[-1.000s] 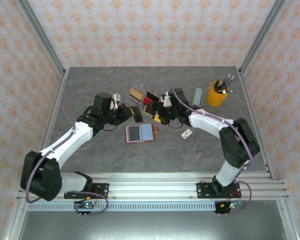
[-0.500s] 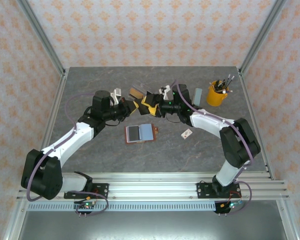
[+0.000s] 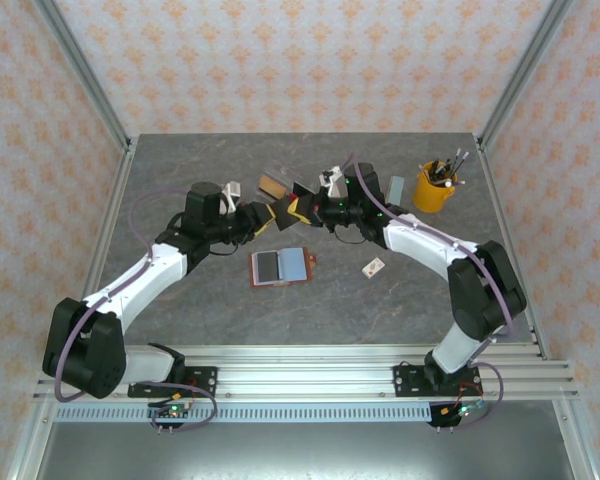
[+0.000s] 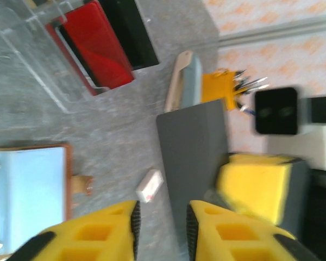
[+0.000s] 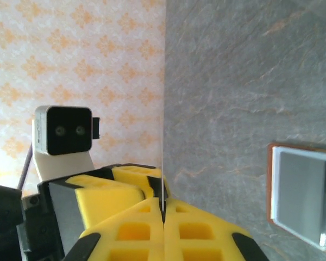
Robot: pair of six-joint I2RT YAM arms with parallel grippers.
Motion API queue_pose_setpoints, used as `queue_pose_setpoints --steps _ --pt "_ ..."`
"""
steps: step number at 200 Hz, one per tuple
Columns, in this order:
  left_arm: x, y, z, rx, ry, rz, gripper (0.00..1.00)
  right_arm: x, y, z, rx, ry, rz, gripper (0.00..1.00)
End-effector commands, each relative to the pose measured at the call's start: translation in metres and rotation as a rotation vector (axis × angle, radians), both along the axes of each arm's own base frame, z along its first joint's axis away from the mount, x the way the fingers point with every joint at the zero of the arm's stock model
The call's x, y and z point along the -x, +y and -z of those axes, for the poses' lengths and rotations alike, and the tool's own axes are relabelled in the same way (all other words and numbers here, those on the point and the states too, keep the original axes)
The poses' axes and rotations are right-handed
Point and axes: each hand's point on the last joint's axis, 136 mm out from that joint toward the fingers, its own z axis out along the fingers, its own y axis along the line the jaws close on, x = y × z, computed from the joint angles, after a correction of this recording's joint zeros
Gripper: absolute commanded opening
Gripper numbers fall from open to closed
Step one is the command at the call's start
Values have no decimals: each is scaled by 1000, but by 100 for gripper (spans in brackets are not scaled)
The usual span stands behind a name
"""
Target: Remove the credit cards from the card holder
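The right tool [image 5: 163, 205] has pinched onto the dark card [image 4: 193, 157]; the left tool [image 4: 162, 218] has spread apart.

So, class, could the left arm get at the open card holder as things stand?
Probably yes: the card holder lies open and uncovered close to the left claw, whose jaws stand apart; the right claw grips the grey card.

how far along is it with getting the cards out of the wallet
Done: a red plastic card and a black one sit in the clear acrylic tray. In hand: a thin dark grey card is clamped in the right pincer; the left pincer is open beside it. Left: setting it down, and checking the open brown leather card holder, where a dark rectangle may be another card.
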Motion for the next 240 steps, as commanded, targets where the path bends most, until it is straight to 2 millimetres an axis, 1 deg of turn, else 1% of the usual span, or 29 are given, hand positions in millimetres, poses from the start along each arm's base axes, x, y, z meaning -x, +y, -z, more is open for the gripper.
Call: queue_pose_setpoints --steps 1,18,35,55,69,77,103,122,137,170,202,222,240 --pt "2 30 6 -187 19 -41 54 -8 -20 1 213 -167 15 0" --pt "8 54 12 -330 30 -59 72 -17 -35 6 372 -286 13 0" --pt "16 83 14 -487 35 -103 86 -28 -48 7 503 -409 11 0" --pt "26 114 11 -660 47 -149 94 -44 -59 5 646 -529 -5 0" --pt "33 130 9 -760 48 -155 99 -53 -59 3 708 -592 -53 0" --pt "36 135 8 -791 47 -151 100 -58 -57 2 735 -621 -77 0" --pt "40 147 8 -855 57 -147 100 -78 -55 5 847 -721 -143 0" --pt "41 157 11 -904 84 -168 100 -94 -52 2 903 -787 -172 0" --pt "41 161 13 -927 109 -174 100 -103 -49 7 949 -810 -216 0" --pt "42 160 21 -924 138 -165 100 -109 -41 26 1015 -810 -347 0" --pt "41 156 24 -902 134 -151 100 -106 -34 40 999 -788 -436 0" --pt "40 155 25 -899 135 -147 100 -110 -36 50 1034 -773 -449 0" --pt "40 154 26 -896 136 -141 100 -116 -40 55 1074 -776 -440 0"
